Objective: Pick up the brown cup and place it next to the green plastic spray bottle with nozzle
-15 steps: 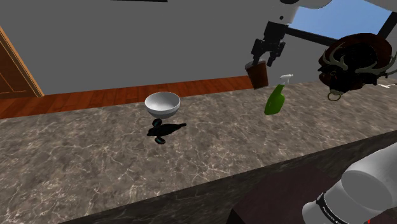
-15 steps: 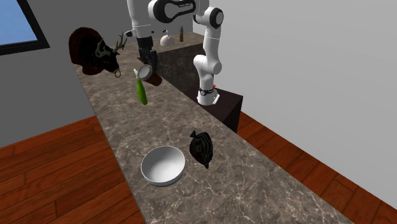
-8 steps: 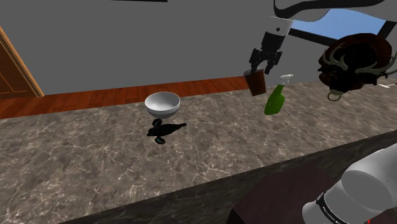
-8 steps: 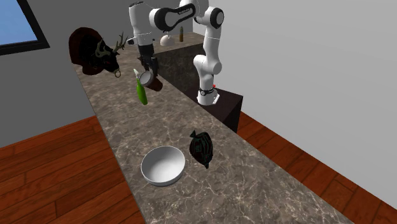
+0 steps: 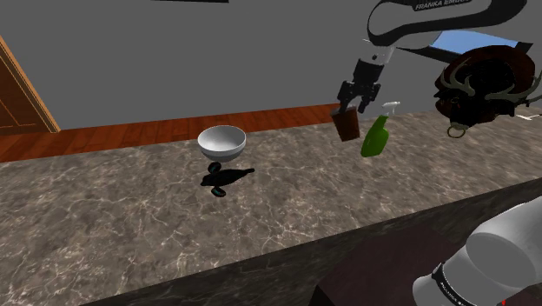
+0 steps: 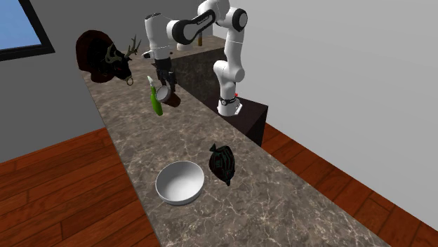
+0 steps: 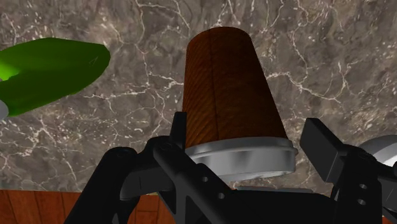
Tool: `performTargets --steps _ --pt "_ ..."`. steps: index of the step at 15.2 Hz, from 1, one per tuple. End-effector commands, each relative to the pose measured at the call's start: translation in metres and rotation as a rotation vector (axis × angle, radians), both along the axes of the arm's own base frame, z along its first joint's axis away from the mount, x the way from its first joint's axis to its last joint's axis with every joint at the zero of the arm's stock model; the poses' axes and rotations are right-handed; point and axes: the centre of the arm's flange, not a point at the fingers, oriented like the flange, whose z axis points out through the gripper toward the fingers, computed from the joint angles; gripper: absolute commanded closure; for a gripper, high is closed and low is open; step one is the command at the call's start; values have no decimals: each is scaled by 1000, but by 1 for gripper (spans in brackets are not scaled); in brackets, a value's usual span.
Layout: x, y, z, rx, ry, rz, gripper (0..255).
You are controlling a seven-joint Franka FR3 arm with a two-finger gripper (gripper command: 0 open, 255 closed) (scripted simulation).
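One long dark marbled desk (image 5: pixel 174 235) carries everything, with a red-brown wooden floor (image 5: pixel 130 135) beyond its far edge. Next in size, the white arm (image 6: pixel 228 56) rises from its stand (image 6: pixel 246 116) and arches over the desk's far end in the second exterior view. The hand thus points down from above, which I judge keeps it from brushing the bottle sideways. A dark antlered head (image 5: pixel 482 83) sits at that same end, at the shoulder view's right, and probably limits how far the arm can reach that way. A white bowl (image 5: pixel 221 139) and a small black object (image 5: pixel 224 178) lie close together toward the shoulder view's left, well apart from the work, and seem to play no part. The green spray bottle (image 5: pixel 377 135) stands with its pale nozzle on top. Just beside it, on the shoulder view's left, hangs the brown cup (image 5: pixel 347 125), tilted, with its base toward the desk and its silvery rim up by the fingers. It looks low, but I cannot tell whether the base touches the surface. The tool (image 5: pixel 351 104) is clamped on the cup at the rim, which leaves the base free to land. By my reading the placing is nearly done: what is left is lowering, levelling the cup so it does not tip against the bottle, and letting go
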Motion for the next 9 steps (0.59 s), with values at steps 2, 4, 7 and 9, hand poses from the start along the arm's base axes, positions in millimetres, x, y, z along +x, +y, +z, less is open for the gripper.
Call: performTargets --steps 2,4,7,9 --pt "1 0 -16 0 -1 0 255" --pt "1 0 -26 0 -1 0 255" --pt "1 0 -42 0 -1 0 255" --pt "1 0 -53 0 -1 0 255"
